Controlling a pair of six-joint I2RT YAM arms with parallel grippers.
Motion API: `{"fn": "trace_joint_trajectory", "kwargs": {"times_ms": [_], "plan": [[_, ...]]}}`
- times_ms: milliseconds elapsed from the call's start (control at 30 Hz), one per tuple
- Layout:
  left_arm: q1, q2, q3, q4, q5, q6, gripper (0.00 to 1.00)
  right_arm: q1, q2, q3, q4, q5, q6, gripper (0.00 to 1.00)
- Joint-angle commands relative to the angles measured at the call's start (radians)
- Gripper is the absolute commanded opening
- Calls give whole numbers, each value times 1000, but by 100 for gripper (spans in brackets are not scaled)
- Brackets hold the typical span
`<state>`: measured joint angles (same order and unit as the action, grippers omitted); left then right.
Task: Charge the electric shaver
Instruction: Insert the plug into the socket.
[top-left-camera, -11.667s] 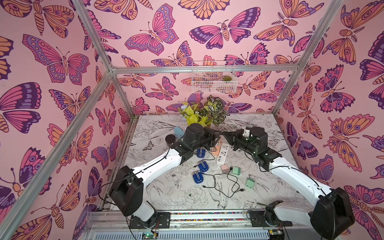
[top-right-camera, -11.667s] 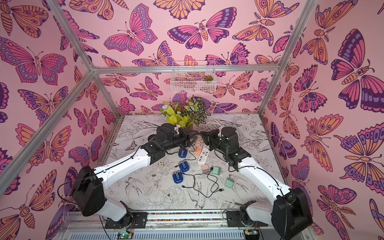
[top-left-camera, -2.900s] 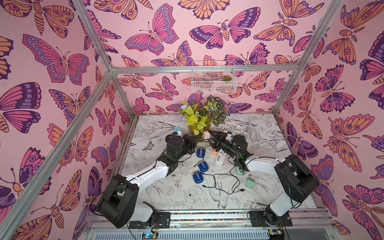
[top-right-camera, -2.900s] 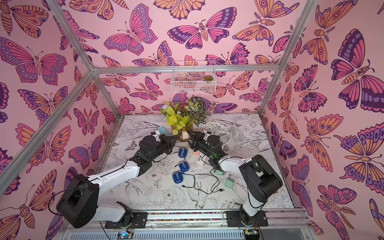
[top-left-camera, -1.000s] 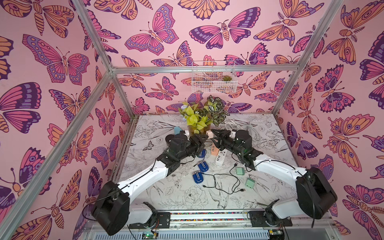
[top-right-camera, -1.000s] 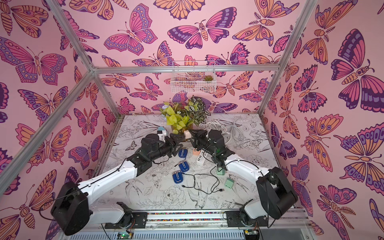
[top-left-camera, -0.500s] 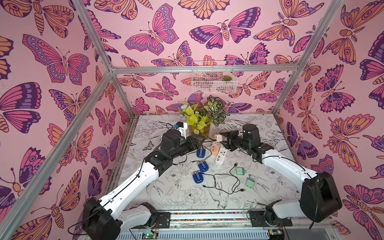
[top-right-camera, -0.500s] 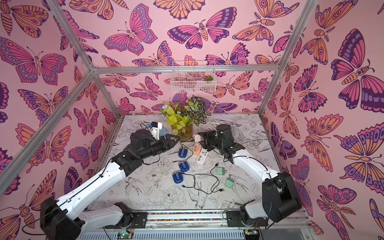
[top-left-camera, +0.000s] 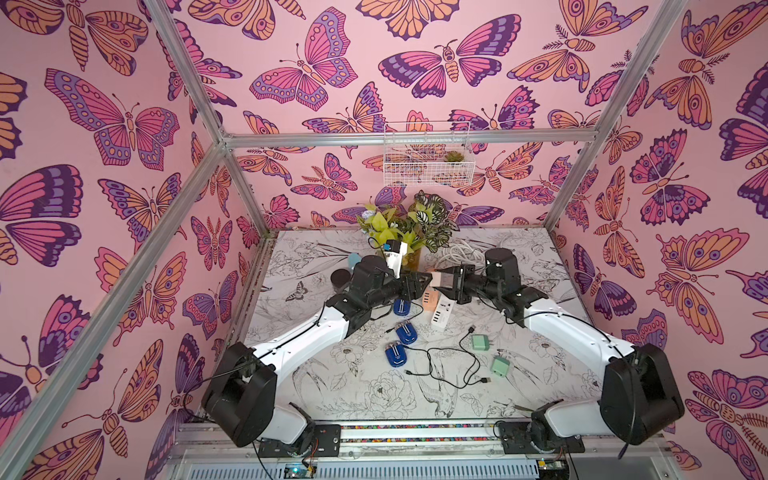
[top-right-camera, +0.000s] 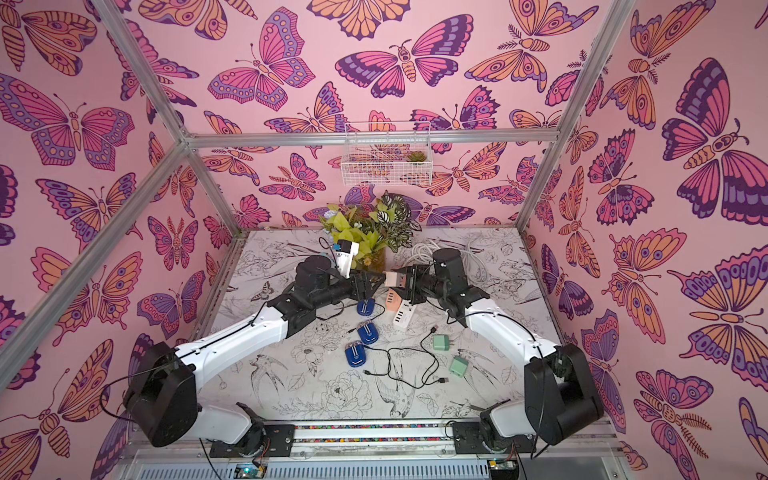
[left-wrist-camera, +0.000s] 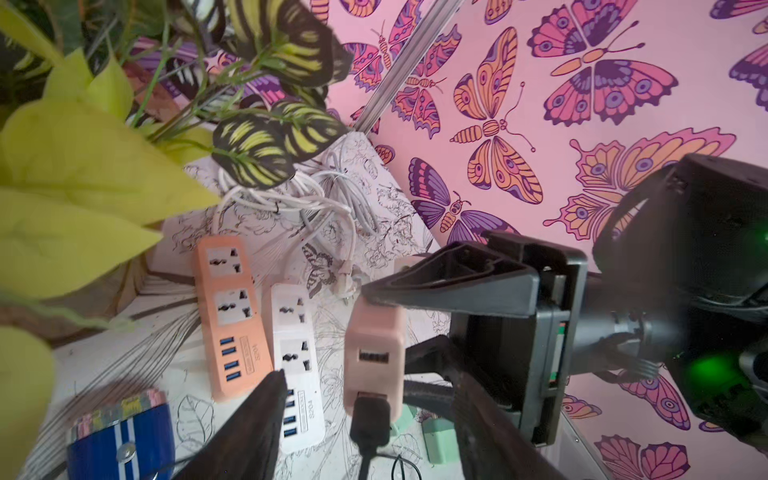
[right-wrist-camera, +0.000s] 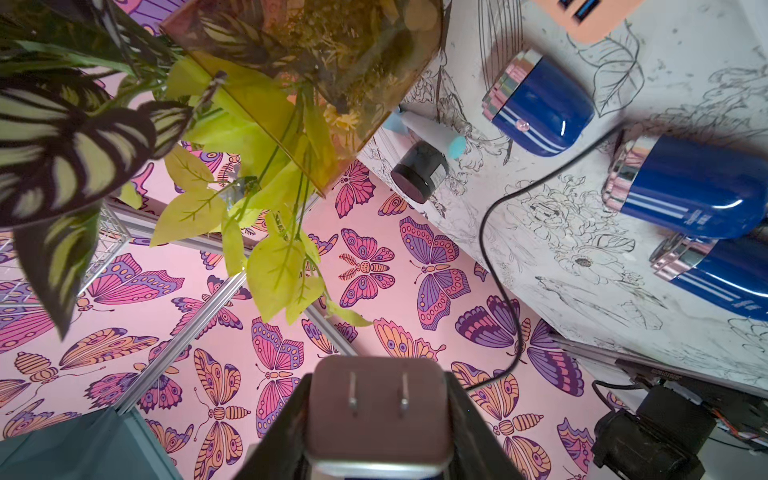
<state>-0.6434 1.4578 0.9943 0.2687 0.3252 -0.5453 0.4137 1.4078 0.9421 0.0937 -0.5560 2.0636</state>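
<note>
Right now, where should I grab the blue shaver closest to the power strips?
Close on the blue shaver across its smooth blue body, coming straight down from above: it lies flat on the table with both long sides showing. Avoid the stepped silver head end, likely a poorer hold. The left gripper looks nearest.

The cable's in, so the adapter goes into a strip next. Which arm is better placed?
Left. The right gripper holds the adapter, prongs toward its own palm, close by the orange strip and white strip; the left gripper is open, empty.
</note>
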Motion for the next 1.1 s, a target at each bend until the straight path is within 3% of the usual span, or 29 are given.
{"fn": "trace_joint_trajectory", "kwargs": {"times_ms": [0,167,533,733,833,867,967,1067], "plan": [[-13,36,1,65,37,13,59,-6,-3,30,45,-30,59,0],[-19,65,7,70,37,2,49,-5,-1,28,91,-26,99,0],[-20,106,50,83,25,-21,41,2,-37,-5,94,-41,130,0],[-23,108,51,89,26,-37,24,2,-43,-23,117,-34,149,0],[-23,96,47,89,13,-45,10,2,-36,-27,121,-37,146,0],[-24,89,48,86,7,-48,6,2,-37,-28,123,-34,135,3],[-24,75,80,-6,-24,-53,0,-25,-57,-2,-11,-28,0,40],[-25,79,153,-211,-70,-58,0,-102,-105,89,-364,27,-324,67]]}}
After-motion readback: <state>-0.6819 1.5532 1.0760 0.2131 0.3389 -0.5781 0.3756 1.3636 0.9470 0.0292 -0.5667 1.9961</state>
